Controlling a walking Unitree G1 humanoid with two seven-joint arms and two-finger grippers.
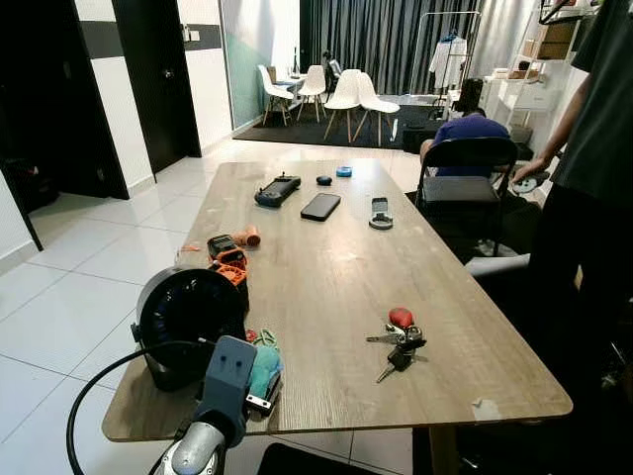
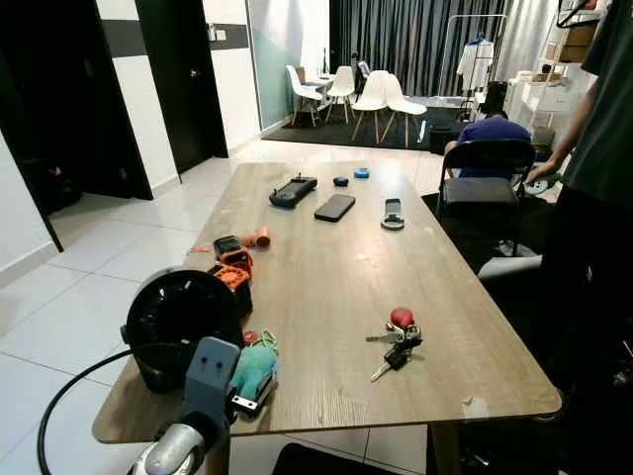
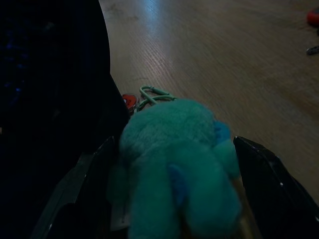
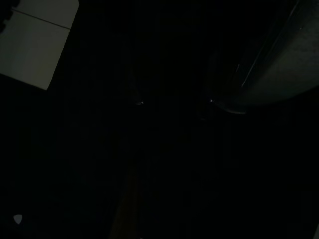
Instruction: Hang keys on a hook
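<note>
A teal plush keychain (image 1: 263,364) with a green clip (image 3: 152,94) lies at the table's front left corner. My left gripper (image 3: 174,144) is open and low over it, one black finger (image 3: 94,174) on each side of the plush. The left arm (image 1: 226,386) reaches up over the table's front edge. A bunch of keys with a red fob (image 1: 399,341) lies on the wood toward the front right, about a forearm's length from the plush. The right wrist view is almost black.
A round black device (image 1: 188,322) stands just left of the plush, an orange-and-black tool (image 1: 229,259) behind it. Farther back lie a phone (image 1: 320,206) and a handheld console (image 1: 278,190). A person (image 1: 593,148) stands at the right; a black chair (image 1: 465,178) is beyond the table.
</note>
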